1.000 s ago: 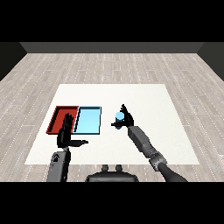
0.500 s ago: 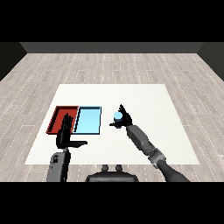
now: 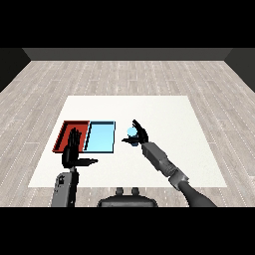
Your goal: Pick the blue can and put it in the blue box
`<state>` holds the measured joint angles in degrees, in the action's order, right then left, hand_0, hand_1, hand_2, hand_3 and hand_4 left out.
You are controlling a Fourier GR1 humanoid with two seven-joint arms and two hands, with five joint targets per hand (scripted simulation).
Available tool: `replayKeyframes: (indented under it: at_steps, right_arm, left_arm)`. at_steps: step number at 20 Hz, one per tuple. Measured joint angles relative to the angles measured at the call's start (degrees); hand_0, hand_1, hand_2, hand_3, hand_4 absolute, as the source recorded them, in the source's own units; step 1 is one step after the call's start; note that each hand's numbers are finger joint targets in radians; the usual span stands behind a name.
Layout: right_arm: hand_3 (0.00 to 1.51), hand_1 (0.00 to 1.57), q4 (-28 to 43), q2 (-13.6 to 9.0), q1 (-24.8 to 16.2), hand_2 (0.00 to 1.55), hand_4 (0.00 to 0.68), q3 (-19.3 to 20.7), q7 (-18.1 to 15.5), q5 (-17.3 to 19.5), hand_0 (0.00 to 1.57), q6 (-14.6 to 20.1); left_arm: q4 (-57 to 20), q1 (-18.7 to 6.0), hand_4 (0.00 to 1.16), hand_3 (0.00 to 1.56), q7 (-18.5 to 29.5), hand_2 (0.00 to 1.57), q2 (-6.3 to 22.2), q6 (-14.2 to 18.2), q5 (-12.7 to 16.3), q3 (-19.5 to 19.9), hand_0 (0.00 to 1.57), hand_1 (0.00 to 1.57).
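The step in hand was judged to be the grasp: the right robot hand (image 3: 141,134), fingers still open, was at the blue can (image 3: 131,133), which sat just beside the right edge of the light blue tray (image 3: 101,138) and not yet over it; whether the can was clear of the counter (image 3: 164,112) could not be told. The light blue tray lay side by side with the red tray (image 3: 67,130), toward the left part of the counter. The left robot hand (image 3: 72,149) stood near the counter's front-left, in front of the red tray, fingers straight and upright, thumb out to the side, holding nothing. Compared with the frame a second before, the right robot hand and the can had shifted slightly left, toward the tray; the left robot hand and both trays were unchanged. The next move would call for closing the fingers round the can, then a lift and travel left until the can stood above the tray floor, then a lowering and a release inside its rim.
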<state>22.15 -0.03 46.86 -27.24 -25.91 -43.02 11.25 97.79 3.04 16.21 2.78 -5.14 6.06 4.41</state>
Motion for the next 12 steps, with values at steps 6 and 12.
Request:
replayKeyframes:
  at_steps: [6, 12]
  right_arm:
    - [1.49, 1.49, -3.99, -0.02, 2.80, 1.53, 0.527, -5.99, 4.52, 3.41, 1.49, 9.24]
    - [1.45, 1.52, -3.59, -0.26, 3.04, 1.51, 0.550, -9.70, 5.10, 3.96, 1.52, 13.18]
  left_arm:
    - [0.03, -0.58, 0.00, 0.00, -0.40, 0.00, 0.57, -0.08, 0.74, 1.05, 0.00, 0.00]
    - [0.45, 0.55, 0.00, 0.00, 0.16, 0.00, 0.07, -0.22, 0.38, 0.31, 0.00, 0.00]
